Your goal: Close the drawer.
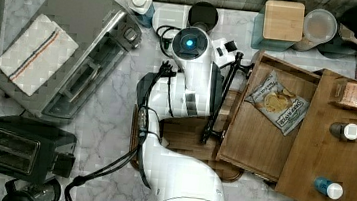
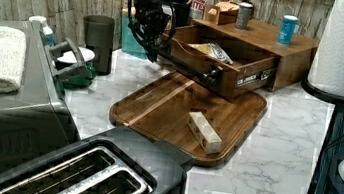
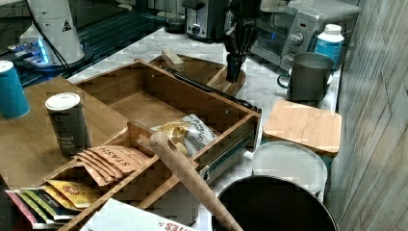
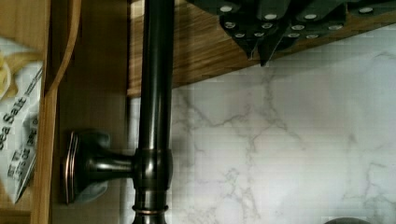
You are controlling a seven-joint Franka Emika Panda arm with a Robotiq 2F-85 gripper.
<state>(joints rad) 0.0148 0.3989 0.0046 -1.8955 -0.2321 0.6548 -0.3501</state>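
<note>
The drawer [image 1: 264, 124] was seen pulled fully out at the right of the top view, a chip bag [image 1: 278, 102] lying inside. The gripper [image 3: 234, 60] was positioned beside the handle bar [image 4: 154, 93], apparently apart, fingers seemingly closed on nothing. All the pushing was judged undone.

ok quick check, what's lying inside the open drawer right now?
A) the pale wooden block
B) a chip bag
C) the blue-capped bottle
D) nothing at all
B: a chip bag lies on the floor of the drawer, which stands pulled out from under the cabinet top; the right view shows the same bag against the drawer's front wall.
</note>
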